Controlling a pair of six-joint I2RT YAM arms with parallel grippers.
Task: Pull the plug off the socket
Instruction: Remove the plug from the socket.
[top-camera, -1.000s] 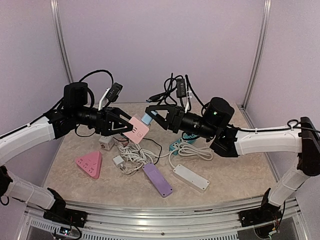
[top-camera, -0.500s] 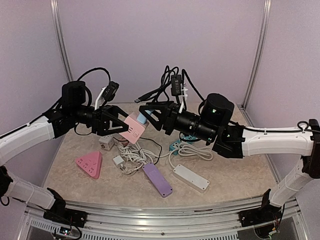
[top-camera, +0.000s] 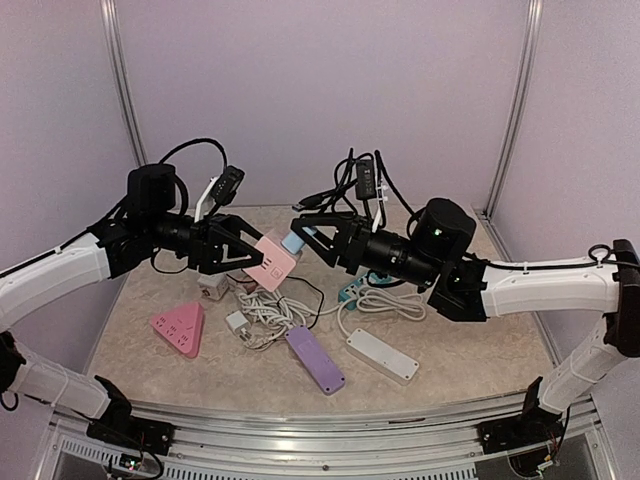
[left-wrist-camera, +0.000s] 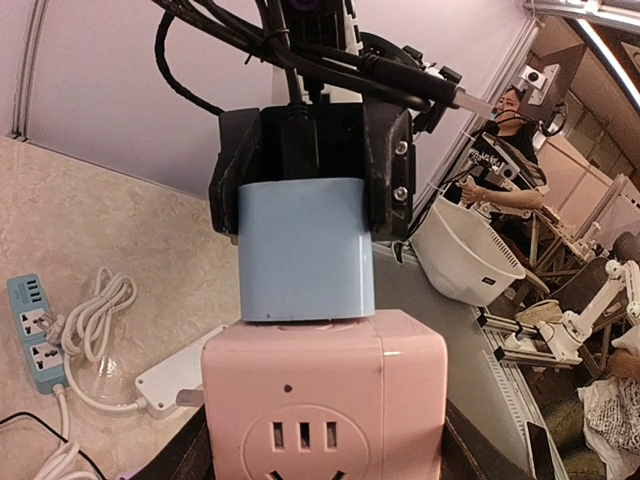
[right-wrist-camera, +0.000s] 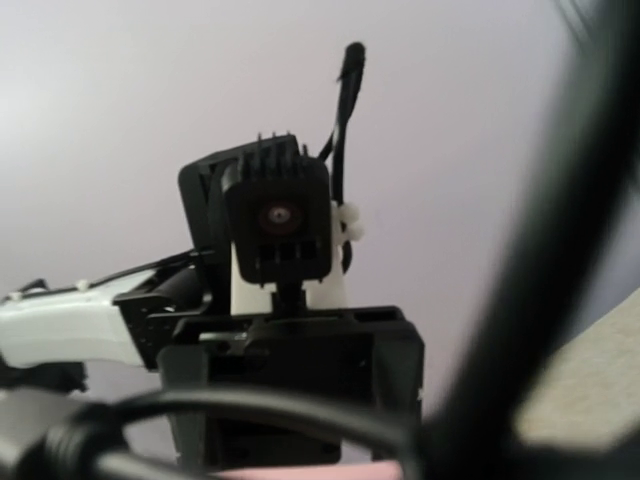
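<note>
**A:** Which step is this?

**B:** Just before the pull, as I read it. Nearest, the left pincer (top-camera: 260, 254) grips the pink cube-shaped plastic socket (left-wrist-camera: 325, 395) by two opposite sides and holds it up off the speckled beige worktop (top-camera: 460, 350).

**A:** And the plug?

**B:** The pale blue boxy plastic plug (left-wrist-camera: 303, 250) sits on the socket's far face, the one turned away from the left wrist. Its edge meets the pink face and no prongs show, so I judge it seated and not yet drawn out.

**A:** What has hold of it?

**B:** The right pincer (top-camera: 303, 236), just behind it. Its black fingers (left-wrist-camera: 388, 165) are narrowed onto the plug's two flanks, and the blue body lies just between their tips.

**A:** So what does the next move call for?

**B:** The arms should draw apart along the line of the prongs. The right one carries the plug away while the left braces the socket. A straight pull seems wise, since twisting could bind the prongs or let the cube slip.

**A:** Anything beyond?

**B:** Farther off, a teal power strip (left-wrist-camera: 30, 325) and a coiled white cable (left-wrist-camera: 95, 320) lie on the worktop, well apart from both pincers. The right wrist view shows nothing of the grip.
</note>
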